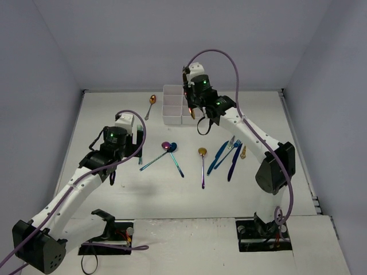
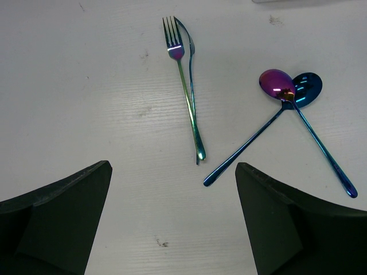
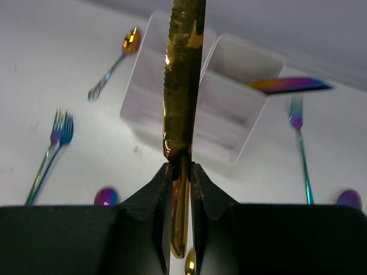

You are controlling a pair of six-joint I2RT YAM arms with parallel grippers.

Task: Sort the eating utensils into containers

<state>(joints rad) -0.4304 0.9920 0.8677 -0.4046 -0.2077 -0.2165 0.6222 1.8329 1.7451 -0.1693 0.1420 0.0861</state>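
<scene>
My right gripper (image 3: pixel 182 167) is shut on a gold knife (image 3: pixel 183 74), held lengthwise above the white compartment block (image 3: pixel 150 86). In the top view this gripper (image 1: pixel 191 105) hangs over the block's (image 1: pixel 171 90) right side with the knife (image 1: pixel 192 113). An iridescent blade (image 3: pixel 289 85) sticks out of one compartment. My left gripper (image 2: pixel 173 169) is open and empty above bare table, just short of a rainbow fork (image 2: pixel 182 69) lying on a blue utensil. Crossed purple (image 2: pixel 275 83) and blue (image 2: pixel 307 89) spoons lie to its right. The left gripper (image 1: pixel 139 139) sits left of centre.
A gold spoon (image 1: pixel 152 100) lies left of the block. A gold-bowled spoon (image 1: pixel 202 154), several blue utensils (image 1: pixel 221 156) and a gold piece (image 1: pixel 243 152) lie under the right arm's forearm. A rainbow fork (image 3: pixel 301 149) lies beside the block. Walls enclose the table.
</scene>
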